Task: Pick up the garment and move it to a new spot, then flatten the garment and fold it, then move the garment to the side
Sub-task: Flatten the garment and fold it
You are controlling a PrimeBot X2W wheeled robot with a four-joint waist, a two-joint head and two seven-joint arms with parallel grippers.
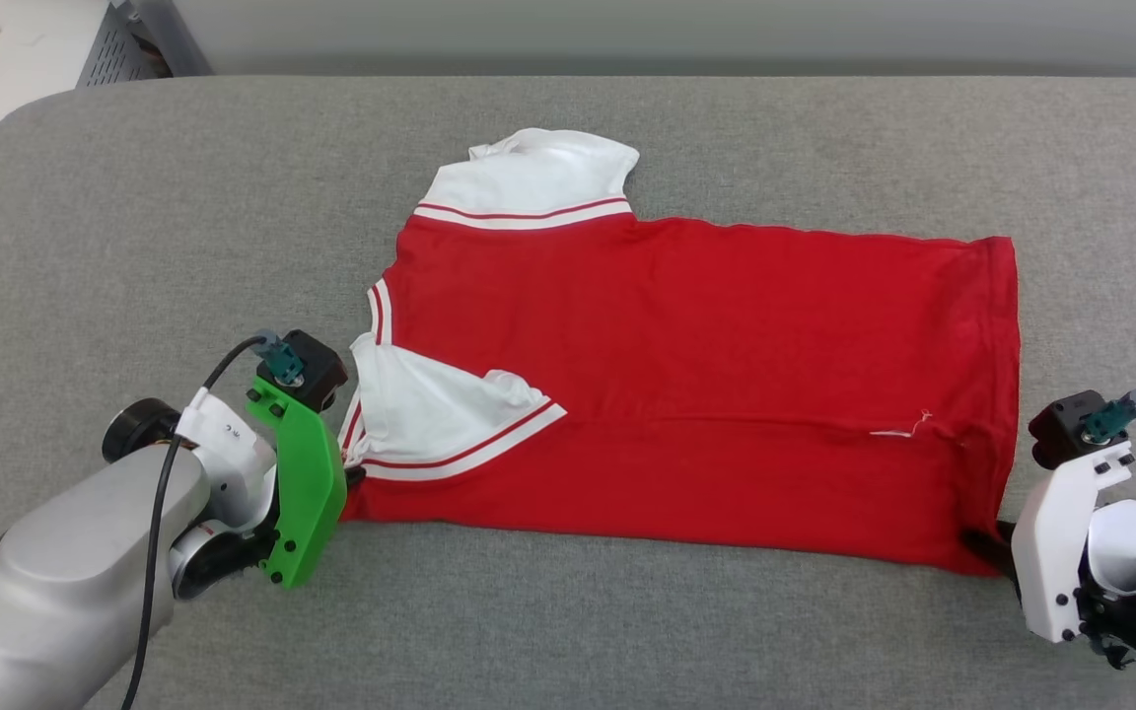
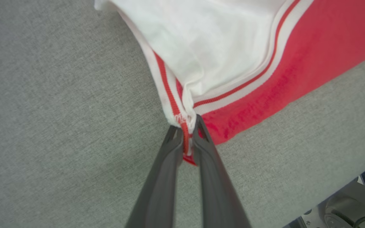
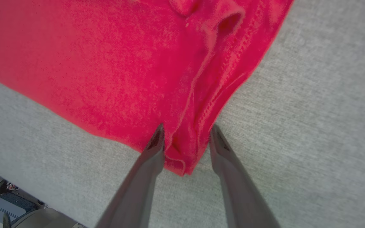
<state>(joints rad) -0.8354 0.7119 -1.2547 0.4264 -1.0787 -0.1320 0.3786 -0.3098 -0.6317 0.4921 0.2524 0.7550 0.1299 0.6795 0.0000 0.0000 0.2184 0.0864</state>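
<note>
The red T-shirt [image 1: 686,375] lay spread sideways on the grey padded surface [image 1: 233,197]. The left gripper [image 2: 185,125] was pinched tight on the striped trim at its shoulder corner. The right gripper [image 3: 188,128] stood apart astride the hem corner, not yet pinching, seemingly so both near corners could be lifted for a fold

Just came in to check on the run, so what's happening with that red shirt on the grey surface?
A two-armed robot is working a red T-shirt that lies mostly flat on the grey padded surface, with one white sleeve folded onto the body. Its left gripper is pinched shut on the near corner at the sleeve end. Its right gripper straddles the near hem corner, jaws apart, not clamped yet.
</note>
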